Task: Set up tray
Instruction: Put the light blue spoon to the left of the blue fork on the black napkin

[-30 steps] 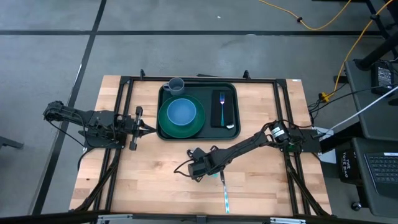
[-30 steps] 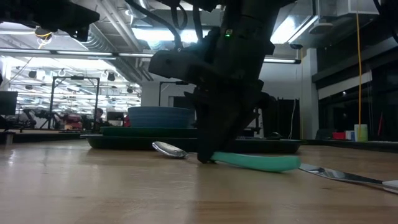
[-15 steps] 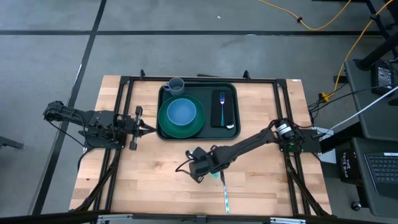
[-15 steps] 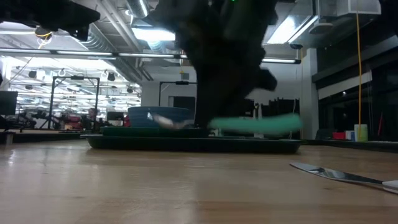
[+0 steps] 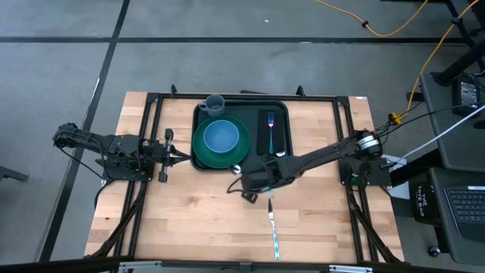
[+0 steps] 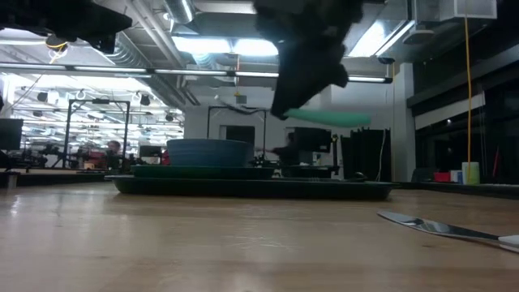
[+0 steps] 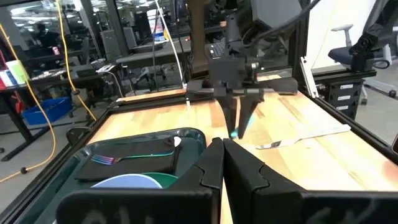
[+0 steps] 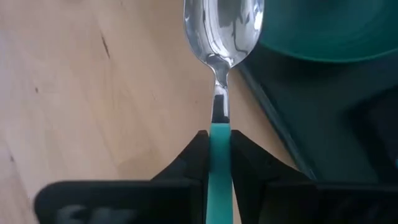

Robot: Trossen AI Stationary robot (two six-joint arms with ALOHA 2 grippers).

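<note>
Right wrist view: fingers pinching spoon

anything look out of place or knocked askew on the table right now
Nothing stands out. The one item off the tray is a knife on the wood; the right gripper holds a spoon near the tray's edge.

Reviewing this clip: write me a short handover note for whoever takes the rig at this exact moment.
Right gripper: shut on the teal-handled spoon, held in the air at the tray's front edge.
Left gripper: parked left of the tray, fingers together, holding nothing.
Done: green plate with blue bowl, cup, and fork on the black napkin are on the tray.
Left: place the spoon; knife remains on the table.
</note>
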